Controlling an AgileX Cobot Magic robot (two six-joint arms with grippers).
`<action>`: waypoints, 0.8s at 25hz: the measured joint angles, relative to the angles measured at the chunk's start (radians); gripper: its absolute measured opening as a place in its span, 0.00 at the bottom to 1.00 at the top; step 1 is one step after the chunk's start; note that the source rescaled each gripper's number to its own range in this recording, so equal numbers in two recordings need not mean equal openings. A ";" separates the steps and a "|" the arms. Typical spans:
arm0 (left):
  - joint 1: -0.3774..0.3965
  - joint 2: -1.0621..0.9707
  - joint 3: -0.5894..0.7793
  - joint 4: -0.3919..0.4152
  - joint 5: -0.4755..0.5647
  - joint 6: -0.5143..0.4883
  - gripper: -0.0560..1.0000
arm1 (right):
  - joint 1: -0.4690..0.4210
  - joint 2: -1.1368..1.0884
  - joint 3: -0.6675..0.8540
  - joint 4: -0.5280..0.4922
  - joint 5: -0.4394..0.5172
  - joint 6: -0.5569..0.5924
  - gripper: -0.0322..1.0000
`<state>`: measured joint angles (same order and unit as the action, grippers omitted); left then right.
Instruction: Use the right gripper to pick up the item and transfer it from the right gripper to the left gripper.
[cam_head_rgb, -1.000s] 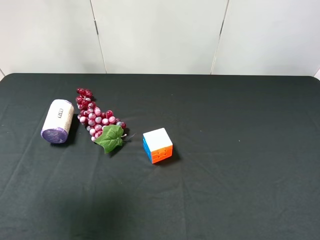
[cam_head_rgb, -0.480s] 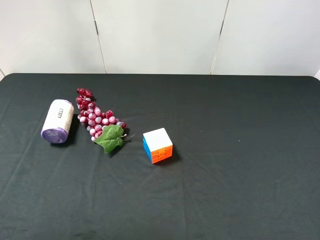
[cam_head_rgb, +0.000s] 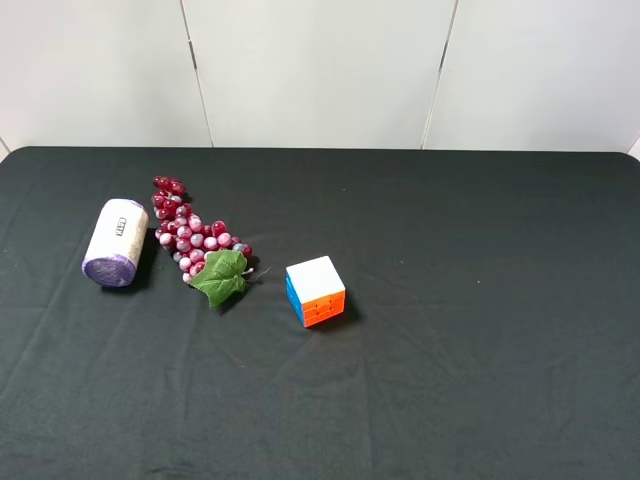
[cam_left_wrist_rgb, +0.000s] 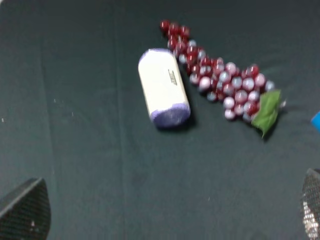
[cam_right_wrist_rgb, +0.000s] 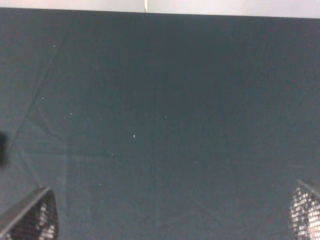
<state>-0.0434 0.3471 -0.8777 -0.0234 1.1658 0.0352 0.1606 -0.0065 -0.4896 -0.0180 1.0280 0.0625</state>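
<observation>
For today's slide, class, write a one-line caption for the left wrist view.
Canister lying on its side beside a red grape bunch on dark cloth, unheld.

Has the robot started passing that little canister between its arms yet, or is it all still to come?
Nothing looks done: the canister lies on its side on the table beside the grapes. Nothing is in hand either; the left gripper and right gripper are open and empty. Pickup and handover remain.
</observation>
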 joint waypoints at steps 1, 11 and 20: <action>0.000 -0.036 0.032 0.001 0.000 0.000 1.00 | 0.000 0.000 0.000 0.000 0.000 0.000 0.99; 0.000 -0.352 0.272 0.090 0.000 -0.019 1.00 | 0.000 0.000 0.000 0.000 0.000 0.000 0.99; 0.000 -0.352 0.331 0.108 -0.037 -0.072 1.00 | 0.000 0.000 0.000 0.000 0.000 0.000 0.99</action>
<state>-0.0434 -0.0044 -0.5469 0.0844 1.1292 -0.0365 0.1606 -0.0065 -0.4896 -0.0180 1.0280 0.0625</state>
